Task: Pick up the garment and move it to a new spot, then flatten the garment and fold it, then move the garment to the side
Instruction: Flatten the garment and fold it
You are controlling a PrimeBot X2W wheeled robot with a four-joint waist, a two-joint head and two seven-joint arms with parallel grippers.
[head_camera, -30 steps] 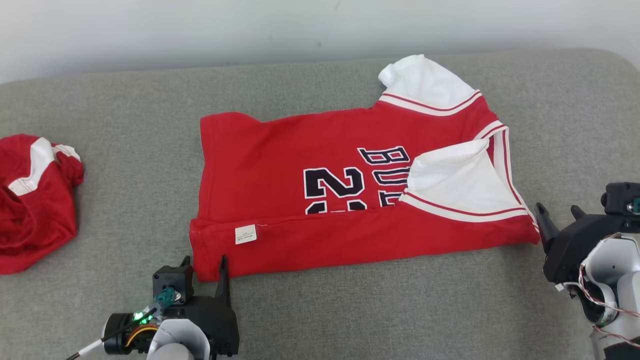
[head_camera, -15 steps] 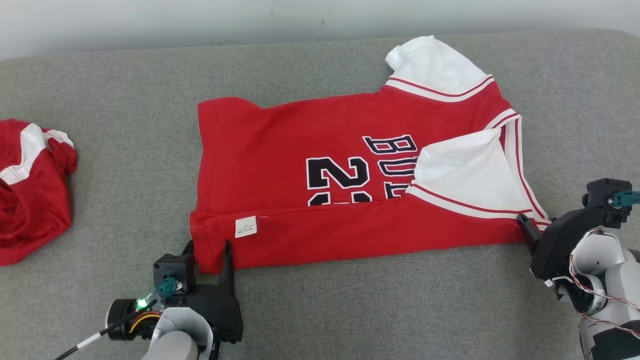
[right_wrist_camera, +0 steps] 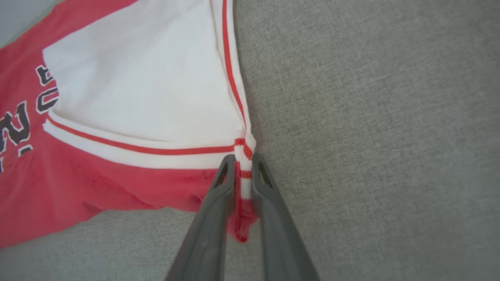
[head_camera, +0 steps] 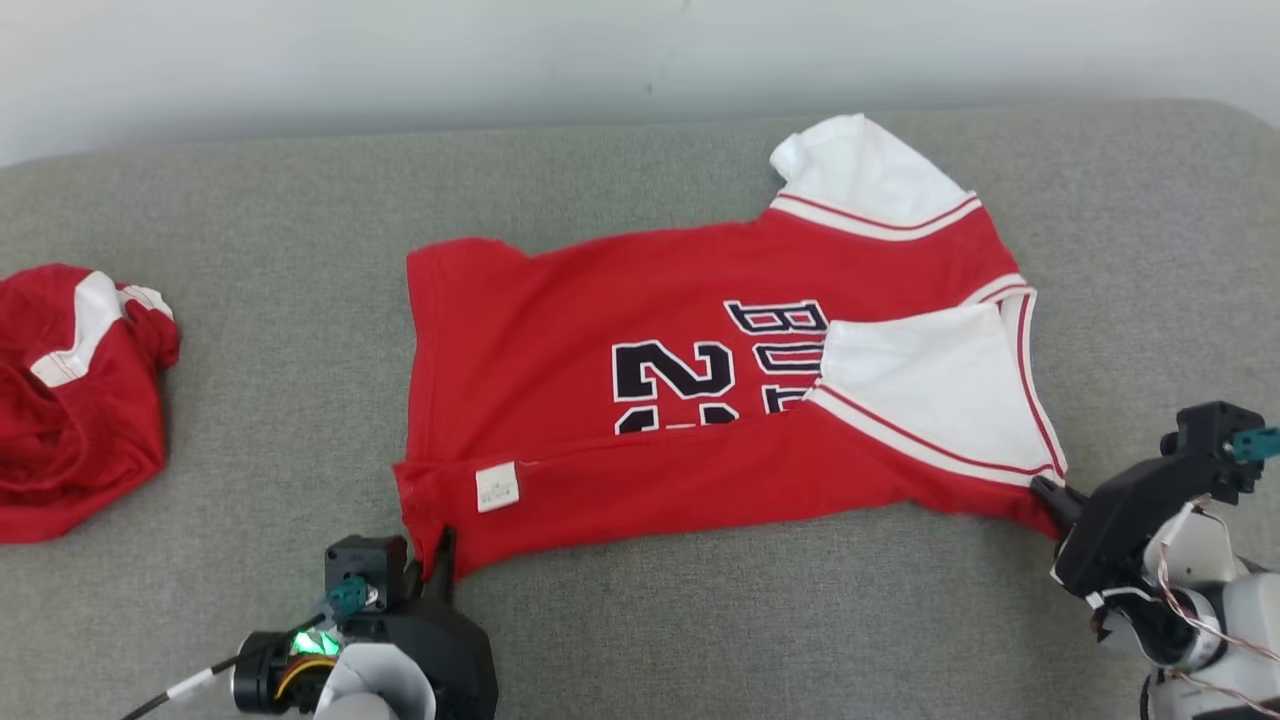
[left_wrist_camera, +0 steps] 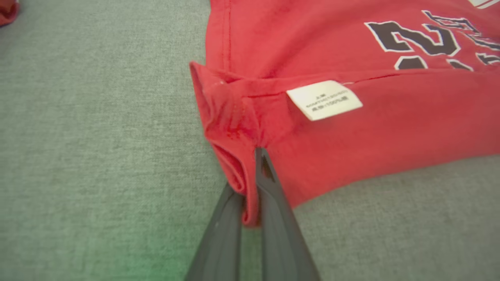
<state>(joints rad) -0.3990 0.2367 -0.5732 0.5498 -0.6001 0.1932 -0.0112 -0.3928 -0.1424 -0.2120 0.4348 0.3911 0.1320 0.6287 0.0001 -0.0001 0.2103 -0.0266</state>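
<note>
- Centre-right on grey cushion (head_camera: 250, 620): red jersey (head_camera: 620, 300) lying partly folded.
- Left gripper (head_camera: 432, 548) clamped on jersey's near-left hem corner.
- Right gripper (head_camera: 1042, 488) pinching jersey's near-right sleeve corner.
- Second red garment (head_camera: 70, 420) at left edge.

Across the chest of the red garment (head_camera: 600, 300), in black white-edged letters (head_camera: 778, 318), reads "BU", with the rest covered by the folded white sleeve (head_camera: 920, 380). Beside it, a large "2" (head_camera: 660, 370) and a second digit cut off by the fold. On the folded lower edge, a white sewn-in label (left_wrist_camera: 324, 99), its print too blurred to read.
</note>
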